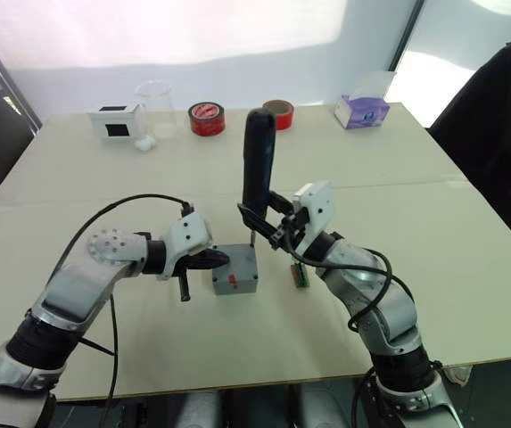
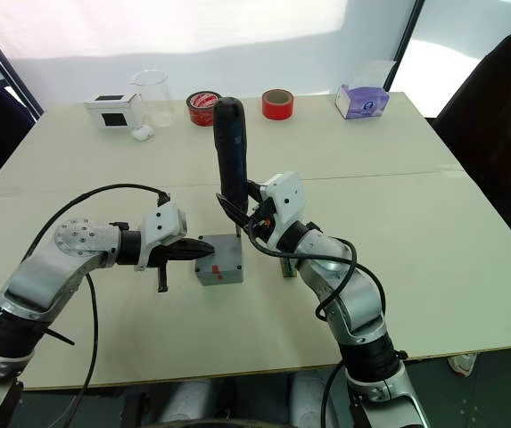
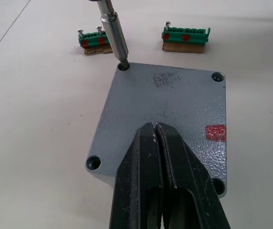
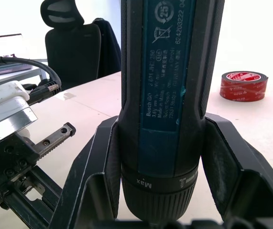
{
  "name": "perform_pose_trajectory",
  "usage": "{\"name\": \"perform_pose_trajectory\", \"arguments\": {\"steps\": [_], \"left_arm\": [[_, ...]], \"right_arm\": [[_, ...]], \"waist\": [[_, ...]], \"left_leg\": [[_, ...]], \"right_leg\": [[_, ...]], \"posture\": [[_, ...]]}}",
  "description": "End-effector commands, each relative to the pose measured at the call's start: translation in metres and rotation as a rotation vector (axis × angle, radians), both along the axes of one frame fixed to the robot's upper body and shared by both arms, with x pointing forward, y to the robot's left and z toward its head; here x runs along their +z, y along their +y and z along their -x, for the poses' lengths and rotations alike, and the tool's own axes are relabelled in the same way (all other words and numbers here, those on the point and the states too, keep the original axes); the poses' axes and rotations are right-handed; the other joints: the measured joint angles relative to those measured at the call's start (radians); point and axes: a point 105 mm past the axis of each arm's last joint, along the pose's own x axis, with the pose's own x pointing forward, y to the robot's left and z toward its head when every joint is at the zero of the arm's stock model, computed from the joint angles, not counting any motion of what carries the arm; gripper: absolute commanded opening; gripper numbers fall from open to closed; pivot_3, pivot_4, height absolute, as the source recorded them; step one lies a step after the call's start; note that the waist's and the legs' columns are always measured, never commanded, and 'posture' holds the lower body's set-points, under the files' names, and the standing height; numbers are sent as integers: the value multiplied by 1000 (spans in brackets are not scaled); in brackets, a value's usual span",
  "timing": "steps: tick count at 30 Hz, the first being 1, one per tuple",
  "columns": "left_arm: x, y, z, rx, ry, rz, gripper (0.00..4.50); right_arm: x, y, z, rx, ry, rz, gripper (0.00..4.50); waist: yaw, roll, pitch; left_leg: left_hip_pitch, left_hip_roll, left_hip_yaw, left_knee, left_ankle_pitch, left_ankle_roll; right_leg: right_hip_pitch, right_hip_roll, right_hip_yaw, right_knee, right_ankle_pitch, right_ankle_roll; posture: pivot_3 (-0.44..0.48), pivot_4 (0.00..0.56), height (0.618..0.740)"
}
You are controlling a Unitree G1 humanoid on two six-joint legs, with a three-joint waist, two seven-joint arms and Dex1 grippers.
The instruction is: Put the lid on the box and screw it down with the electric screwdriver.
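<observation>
The grey box (image 1: 243,286) stands mid-table with the lid (image 3: 174,100) lying on it, corner screw holes showing and a red mark near one edge. My left gripper (image 1: 219,259) reaches in from the left, shut, its fingertips (image 3: 155,131) resting on the lid's top. Shut on the electric screwdriver (image 1: 259,152), my right gripper (image 1: 262,221) holds the dark blue-black tool upright over the box. Its metal bit (image 3: 115,33) sits in the lid's far corner hole.
Two green terminal strips with screws (image 3: 186,37) (image 3: 94,42) lie just right of the box. Along the table's far edge stand a white box with a black window (image 1: 117,122), a clear beaker (image 1: 155,107), two red tape rolls (image 1: 207,119) (image 1: 279,114) and a purple tissue box (image 1: 361,111). A black chair (image 1: 505,116) is at right.
</observation>
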Motion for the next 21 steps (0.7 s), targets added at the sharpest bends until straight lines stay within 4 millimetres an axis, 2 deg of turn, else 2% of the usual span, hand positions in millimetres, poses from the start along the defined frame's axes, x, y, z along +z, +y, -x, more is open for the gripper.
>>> {"name": "perform_pose_trajectory", "arguments": {"steps": [1, 7, 21], "left_arm": [[-18, 3, 4, 6, 62, -39, 0], [-20, 4, 4, 10, 69, -41, 0], [-22, 6, 4, 12, 75, -46, 0]], "right_arm": [[-49, 6, 3, 23, 180, 88, 1788], [-60, 12, 11, 51, 171, 151, 1788], [-68, 9, 8, 38, 222, 137, 1788]], "waist": [[0, 0, -1], [-1, 1, -11], [0, 1, -15]], "left_leg": [[0, 0, 0, 0, 0, 0], [2, 0, 0, -2, 0, 0], [3, 1, -1, -3, -1, 1]], "right_leg": [[0, 0, 0, 0, 0, 0], [2, 0, 0, -3, 0, 0], [4, 0, 0, -6, -2, -4]], "posture": [[0, 150, 740], [0, 150, 740], [0, 150, 740]]}}
